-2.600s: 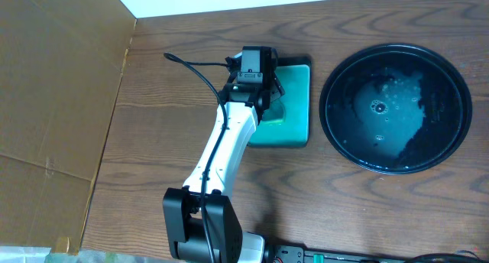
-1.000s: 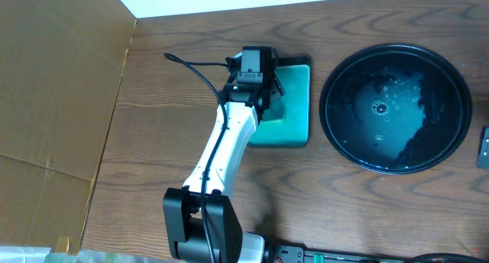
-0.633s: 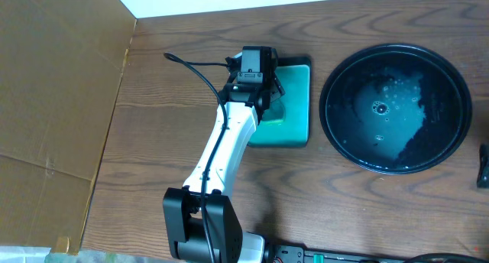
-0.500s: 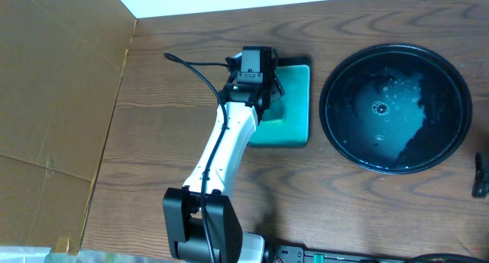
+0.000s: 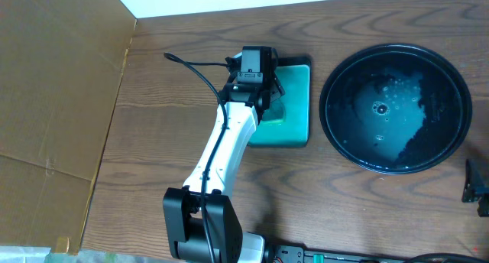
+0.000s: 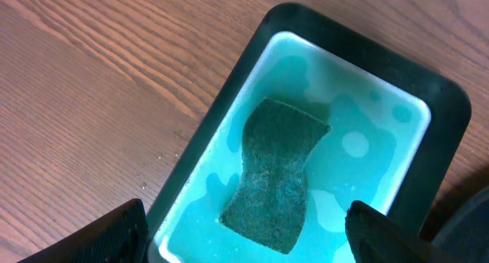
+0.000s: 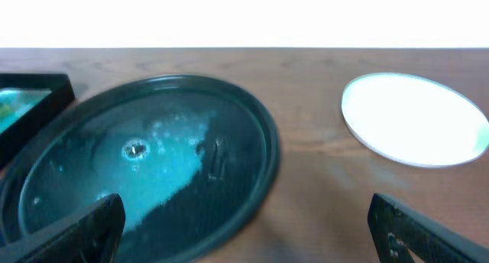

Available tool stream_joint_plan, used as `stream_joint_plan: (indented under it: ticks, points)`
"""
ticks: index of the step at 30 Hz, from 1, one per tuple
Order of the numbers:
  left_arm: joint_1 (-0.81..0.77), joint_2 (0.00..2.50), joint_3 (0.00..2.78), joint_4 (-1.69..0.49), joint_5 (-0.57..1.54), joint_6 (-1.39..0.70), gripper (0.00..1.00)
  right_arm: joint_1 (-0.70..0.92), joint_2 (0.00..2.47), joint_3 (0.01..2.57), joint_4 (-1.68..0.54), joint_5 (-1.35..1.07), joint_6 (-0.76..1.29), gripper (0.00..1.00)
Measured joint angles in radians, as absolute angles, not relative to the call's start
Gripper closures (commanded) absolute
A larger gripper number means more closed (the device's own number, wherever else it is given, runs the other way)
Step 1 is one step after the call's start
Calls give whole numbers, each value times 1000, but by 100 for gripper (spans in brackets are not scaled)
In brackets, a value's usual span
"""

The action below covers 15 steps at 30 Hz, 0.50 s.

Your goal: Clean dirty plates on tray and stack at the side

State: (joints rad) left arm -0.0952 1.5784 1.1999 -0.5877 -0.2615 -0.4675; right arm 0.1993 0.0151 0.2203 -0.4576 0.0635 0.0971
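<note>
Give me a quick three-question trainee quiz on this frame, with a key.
1. What lies in the teal dish below the open left gripper?
2. Where is the white plate relative to the tray? A) on it; B) on the table beside it; C) under it.
3. True or false: the tray is dry.

Key:
1. A sponge.
2. B.
3. False: teal liquid pools on it.
</note>
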Motion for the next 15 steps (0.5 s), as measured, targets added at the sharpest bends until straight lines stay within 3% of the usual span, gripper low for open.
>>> stream_joint_plan:
  ticks: [9, 15]
  points:
    - [-95, 1578, 1200, -588, -262, -468, 16, 199, 11, 54, -94, 20, 1, 1]
    - [-95, 1578, 1200, -588, -262, -467, 16, 197, 11, 7, -39, 9, -39, 1]
